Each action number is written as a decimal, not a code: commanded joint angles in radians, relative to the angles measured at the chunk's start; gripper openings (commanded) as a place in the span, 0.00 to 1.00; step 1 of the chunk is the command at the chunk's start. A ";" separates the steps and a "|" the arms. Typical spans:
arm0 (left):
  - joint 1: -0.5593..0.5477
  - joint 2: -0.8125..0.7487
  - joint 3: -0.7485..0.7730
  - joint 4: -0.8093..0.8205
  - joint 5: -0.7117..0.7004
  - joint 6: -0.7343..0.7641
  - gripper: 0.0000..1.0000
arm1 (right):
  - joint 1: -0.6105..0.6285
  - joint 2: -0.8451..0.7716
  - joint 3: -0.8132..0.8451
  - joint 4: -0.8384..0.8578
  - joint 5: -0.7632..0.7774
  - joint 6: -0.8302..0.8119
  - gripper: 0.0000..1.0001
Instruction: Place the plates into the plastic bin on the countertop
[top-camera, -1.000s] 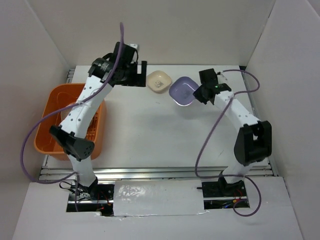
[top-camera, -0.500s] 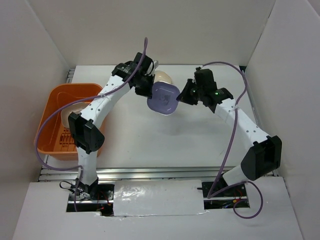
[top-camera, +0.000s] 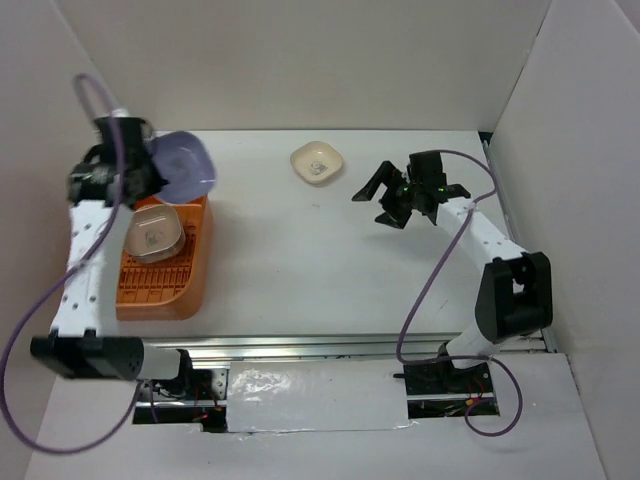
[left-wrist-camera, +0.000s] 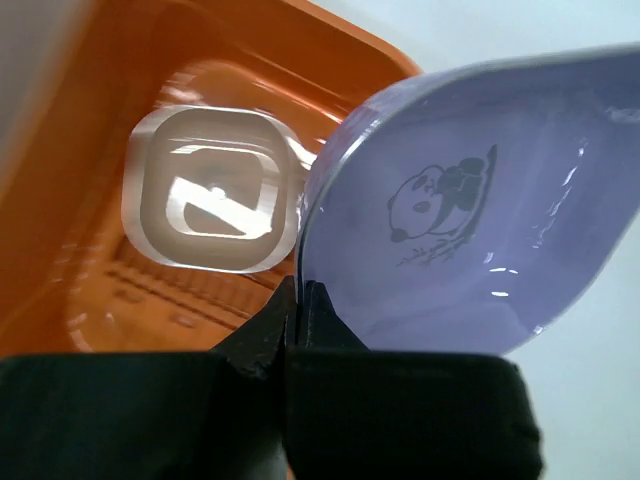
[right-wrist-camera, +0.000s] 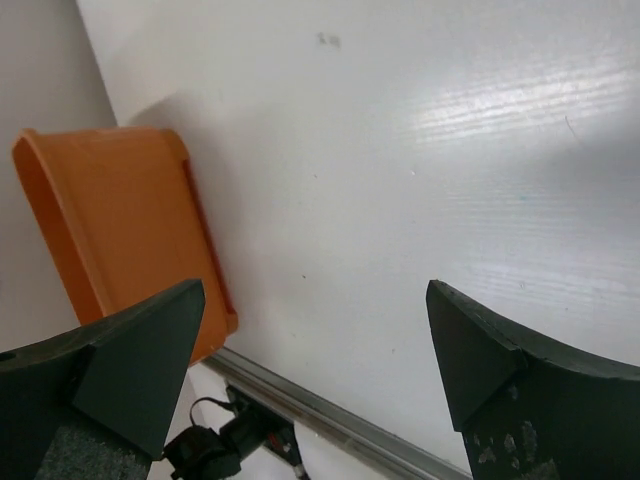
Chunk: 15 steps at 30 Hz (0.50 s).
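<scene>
Just then the left claw (top-camera: 142, 176) had swung from mid-table out to the far left. It was clamped on the rim of the lavender plate (top-camera: 183, 168), which half a second before hung at the middle of the countertop (top-camera: 300, 260) with both claws beside it. The plate was tilted on edge over the bin's (top-camera: 196, 292) far right corner, above it and not yet inside. The left wrist view showed the jaws pinched on the plate's lower edge, its panda print facing the camera. Below it, a pale plate (top-camera: 155, 232) lay flat on the slatted bottom.

Further right, a cream plate (top-camera: 318, 162) sat alone near the back wall, well apart from either claw.

The right claw (top-camera: 378, 200) had drawn back, its fingers spread wide and holding nothing. Its wrist view showed only bare white surface between them.

By my reading the handover was done and the lavender plate was a lowering and a release away from counting. The cream plate looked next, and the right arm was free and nearer to it.
</scene>
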 joint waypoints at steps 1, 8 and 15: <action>0.236 -0.152 -0.074 0.046 0.045 0.046 0.00 | 0.021 0.067 -0.006 0.088 -0.058 0.043 1.00; 0.469 -0.074 -0.168 0.086 0.048 0.130 0.00 | 0.079 0.189 0.114 0.085 -0.051 0.044 1.00; 0.567 0.058 -0.103 0.063 0.170 0.170 0.00 | 0.087 0.306 0.267 0.056 -0.046 0.018 1.00</action>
